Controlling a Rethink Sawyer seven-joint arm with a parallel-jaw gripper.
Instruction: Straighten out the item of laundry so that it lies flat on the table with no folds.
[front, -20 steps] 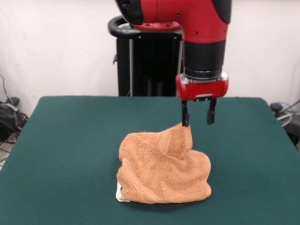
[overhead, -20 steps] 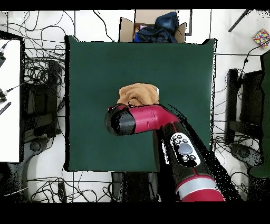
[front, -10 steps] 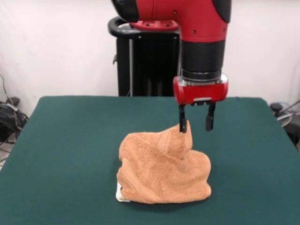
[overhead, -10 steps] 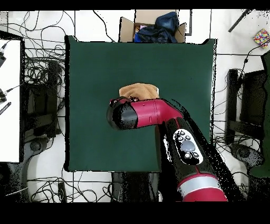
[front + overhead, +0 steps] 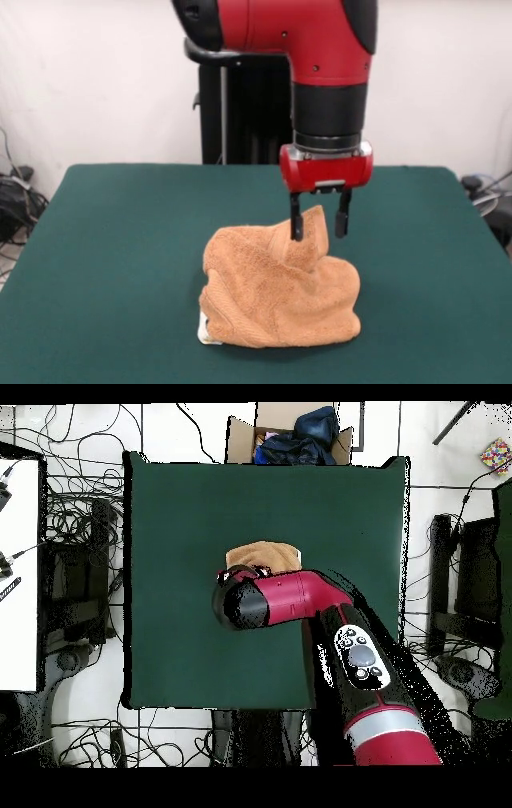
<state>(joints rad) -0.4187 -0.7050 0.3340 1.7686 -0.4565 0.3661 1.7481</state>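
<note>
The orange-tan towel lies crumpled in a heap on the green table, with a peak rising at its far side. A small white tag shows at its near left corner in the front view. My gripper hangs open over the heap, one finger on each side of the peak, not closed on it. In the overhead view the arm covers part of the towel, and the gripper is hidden under the arm's wrist.
The black pedestal stands behind the table's far edge. A cardboard box with dark clothes sits beyond the table in the overhead view. Cables lie on the floor around the table.
My gripper has moved left in the front view and slightly down, from beside the towel's peak to astride it. The towel has not changed shape.
</note>
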